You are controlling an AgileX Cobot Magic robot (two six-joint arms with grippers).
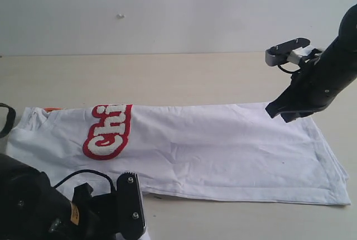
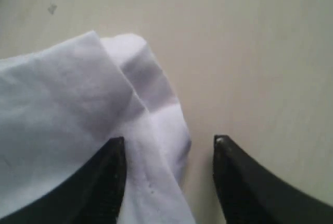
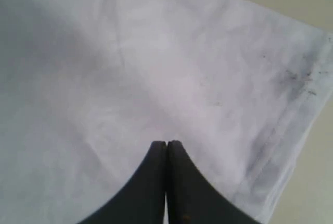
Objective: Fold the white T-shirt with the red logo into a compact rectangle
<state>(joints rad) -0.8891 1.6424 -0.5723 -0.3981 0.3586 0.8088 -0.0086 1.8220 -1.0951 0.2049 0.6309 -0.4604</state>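
Note:
The white T-shirt (image 1: 223, 150) lies folded into a long band across the table, hem end at the right. Part of its red logo (image 1: 109, 131) shows near the left end, and an orange tag (image 1: 52, 109) peeks out at the collar end. My left gripper (image 2: 169, 140) is open at the near left, with a bunched fold of the shirt (image 2: 151, 130) lying loose between its fingers, close to one finger (image 2: 112, 166). Over the shirt's far right corner my right gripper (image 1: 284, 111) hovers, shut and empty; its closed tips (image 3: 166, 143) hang above plain white cloth (image 3: 130, 67).
The beige table (image 1: 167, 78) runs back to a pale wall. A black curved object (image 1: 6, 118) sits at the left edge. Bare tabletop lies behind the shirt and in front of its right half.

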